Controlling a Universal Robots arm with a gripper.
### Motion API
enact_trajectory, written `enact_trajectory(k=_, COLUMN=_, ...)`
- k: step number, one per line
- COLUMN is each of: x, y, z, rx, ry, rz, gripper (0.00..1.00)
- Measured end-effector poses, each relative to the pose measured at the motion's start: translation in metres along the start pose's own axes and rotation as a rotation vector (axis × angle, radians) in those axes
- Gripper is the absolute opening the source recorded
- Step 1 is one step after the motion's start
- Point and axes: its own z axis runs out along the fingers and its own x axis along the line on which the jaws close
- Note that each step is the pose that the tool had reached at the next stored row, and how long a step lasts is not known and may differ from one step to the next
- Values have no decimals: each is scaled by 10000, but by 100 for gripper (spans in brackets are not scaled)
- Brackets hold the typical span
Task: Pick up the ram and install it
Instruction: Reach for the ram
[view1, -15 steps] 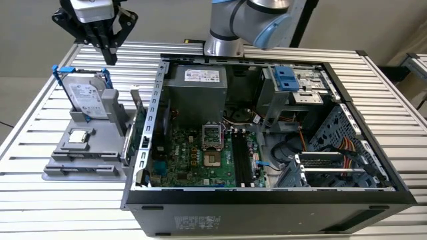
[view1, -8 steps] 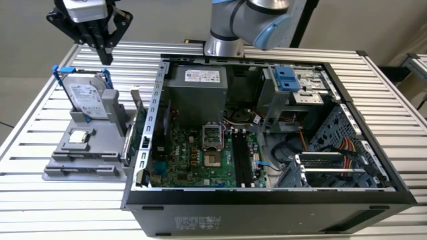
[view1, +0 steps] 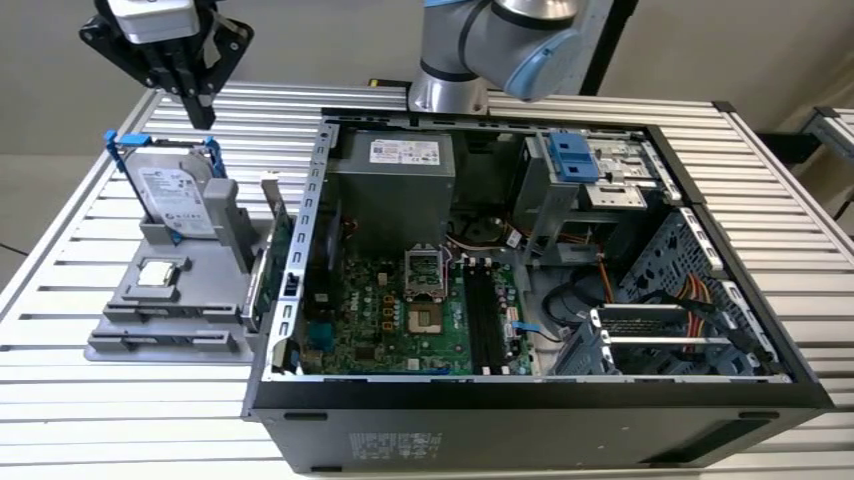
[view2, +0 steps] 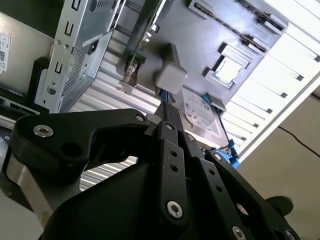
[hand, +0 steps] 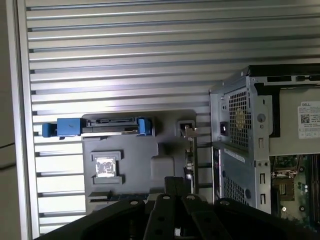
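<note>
My black two-fingered gripper (view1: 202, 112) hangs upper left in the exterior view, pinched together, empty. The thin dark bluish-green ram stick (view1: 171, 341) lies lower left in the grey plastic holder (view1: 134, 305); I judge I should square across its long edges.

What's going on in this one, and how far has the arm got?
The arm's claw hangs shut and empty above the gray parts holder, close to the hard drive that stands there in its blue frame. The ram lies in a slot at the holder's near edge, apart from the claw and not yet picked up. The open computer case sits beside the holder, at the exterior view's right, with its motherboard exposed.
</note>
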Motion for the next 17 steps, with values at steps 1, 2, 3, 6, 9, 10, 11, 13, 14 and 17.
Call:
enact_trajectory(k=1, x=14, y=0, z=0, rx=0, ry=0, rz=1, gripper=0)
enact_trajectory(k=2, x=27, y=1, z=0, rx=0, ry=0, rz=0, gripper=0)
enact_trajectory(k=3, x=42, y=1, z=-1, rx=0, ry=0, rz=1, gripper=0)
enact_trajectory(k=6, x=86, y=1, z=-1, rx=0, ry=0, rz=1, gripper=0)
enact_trajectory(k=9, x=130, y=1, z=-2, rx=0, ry=0, rz=0, gripper=0)
enact_trajectory(k=10, x=144, y=1, z=-2, rx=0, ry=0, rz=0, gripper=0)
enact_trajectory(k=11, x=157, y=1, z=-3, rx=0, ry=1, rz=0, gripper=0)
enact_trajectory(k=13, x=185, y=2, z=-3, rx=0, ry=0, rz=0, gripper=0)
enact_trajectory(k=14, x=198, y=2, z=-3, rx=0, ry=0, rz=0, gripper=0)
enact_trajectory(k=17, x=235, y=3, z=-3, rx=0, ry=0, rz=0, gripper=0)
